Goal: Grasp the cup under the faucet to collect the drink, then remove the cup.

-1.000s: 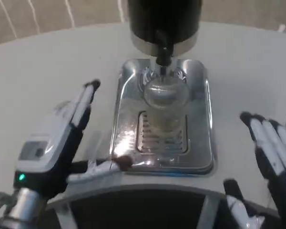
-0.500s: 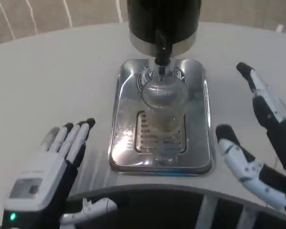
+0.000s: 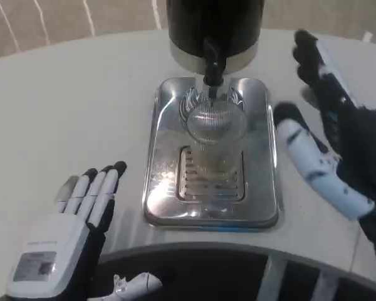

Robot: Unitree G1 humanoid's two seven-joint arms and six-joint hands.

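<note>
The clear cup (image 3: 214, 141) stands on the steel tray (image 3: 263, 194) under the black faucet (image 3: 212, 63), toward the table's (image 3: 69, 106) far edge. Right hand (image 3: 329, 144), fingers spread, hovers beside the tray; left hand (image 3: 72, 241), fingers straight and empty, rests near the front edge.

White table with a drip tray and a dispenser

The white table (image 3: 69, 106) has a rounded near edge. On it lies a shiny metal drip tray (image 3: 263, 207) with a slotted grate (image 3: 189, 182) in its middle. Over the tray's far end, the black dispenser (image 3: 214, 25) with a silver base band is held raised. Beyond the far edge, a beige floor (image 3: 44, 22) with pale lines is seen.
</note>
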